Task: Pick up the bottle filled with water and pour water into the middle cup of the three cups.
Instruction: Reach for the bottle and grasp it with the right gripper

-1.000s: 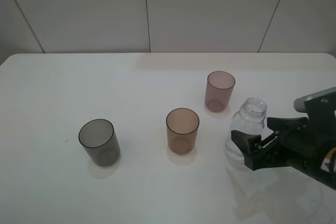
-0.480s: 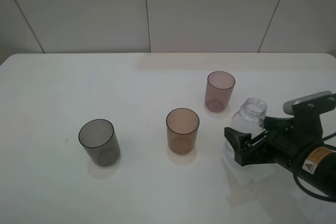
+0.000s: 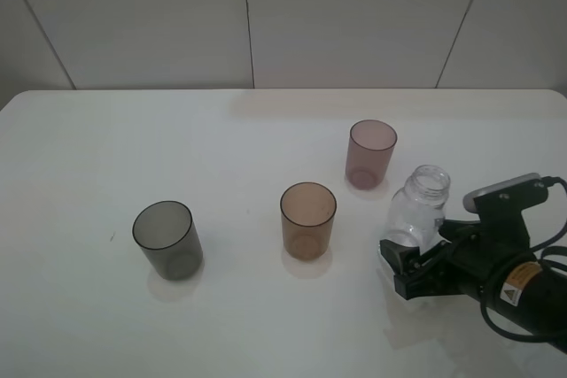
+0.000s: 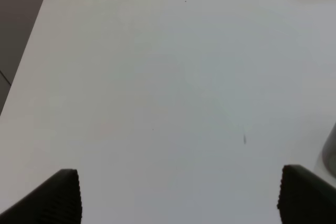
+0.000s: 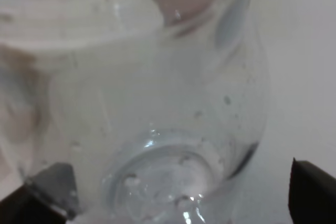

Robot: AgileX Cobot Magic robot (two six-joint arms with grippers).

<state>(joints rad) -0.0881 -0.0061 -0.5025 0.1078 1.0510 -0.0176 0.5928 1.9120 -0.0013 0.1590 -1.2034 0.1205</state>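
White desk (image 3: pixel 221 334) bears grey tumbler (image 3: pixel 166 241), amber tumbler (image 3: pixel 307 220) and pink tumbler (image 3: pixel 370 154) in a diagonal row, clear bottle (image 3: pixel 420 208) near.

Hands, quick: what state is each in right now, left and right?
Left hand: open, holding nothing.
Right hand: open, fingers either side of the bottle, not yet clamped; a gap shows on one side.

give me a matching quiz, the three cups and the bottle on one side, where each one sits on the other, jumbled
1 grey cup
2 amber cup
3 pink cup
4 bottle

a between the right hand's fingers
b rearmost cup
c leftmost cup in the overhead view
d middle cup of the three

Pairs: 1-c, 2-d, 3-b, 4-a
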